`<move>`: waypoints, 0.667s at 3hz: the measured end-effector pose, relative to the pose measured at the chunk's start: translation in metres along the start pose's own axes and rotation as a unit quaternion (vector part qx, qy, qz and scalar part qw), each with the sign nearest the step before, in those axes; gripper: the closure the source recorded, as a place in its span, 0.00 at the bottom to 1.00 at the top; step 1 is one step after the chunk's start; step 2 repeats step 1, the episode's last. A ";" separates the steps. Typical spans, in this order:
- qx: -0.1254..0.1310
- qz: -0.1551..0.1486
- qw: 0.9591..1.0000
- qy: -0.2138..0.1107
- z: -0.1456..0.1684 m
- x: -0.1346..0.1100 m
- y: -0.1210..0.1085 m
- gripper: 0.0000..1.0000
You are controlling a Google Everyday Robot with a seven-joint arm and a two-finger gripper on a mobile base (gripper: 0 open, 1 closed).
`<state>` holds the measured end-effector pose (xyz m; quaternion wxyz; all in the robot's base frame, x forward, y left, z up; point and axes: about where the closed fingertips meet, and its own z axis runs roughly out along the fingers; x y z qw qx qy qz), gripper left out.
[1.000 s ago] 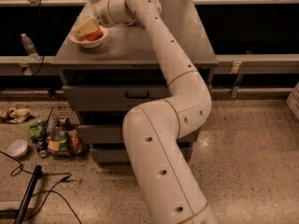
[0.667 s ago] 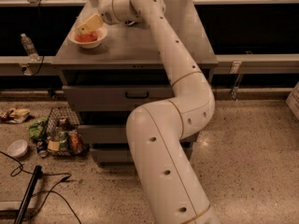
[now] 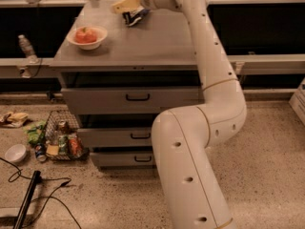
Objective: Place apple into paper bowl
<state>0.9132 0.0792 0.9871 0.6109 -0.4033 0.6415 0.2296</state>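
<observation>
The red-orange apple (image 3: 86, 34) lies inside the cream paper bowl (image 3: 97, 41) near the left edge of the grey cabinet top (image 3: 143, 42). My gripper (image 3: 123, 5) is raised above the back middle of the cabinet top, well to the right of the bowl and apart from it. It holds nothing that I can see.
A dark blue-and-white object (image 3: 133, 17) lies on the cabinet top just below the gripper. A water bottle (image 3: 26, 46) stands on the left ledge. On the floor at the left are a wire basket of cans (image 3: 62, 140), a small white bowl (image 3: 15, 152) and cables (image 3: 38, 194).
My gripper has moved away from the bowl to the right and upward. The apple stays in the bowl. The camera view has not shifted, so the cabinet sits in the same place.
</observation>
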 end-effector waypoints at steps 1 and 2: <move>-0.018 -0.002 1.000 0.003 0.016 0.003 0.016 0.00; -0.018 -0.002 1.000 0.003 0.016 0.003 0.016 0.00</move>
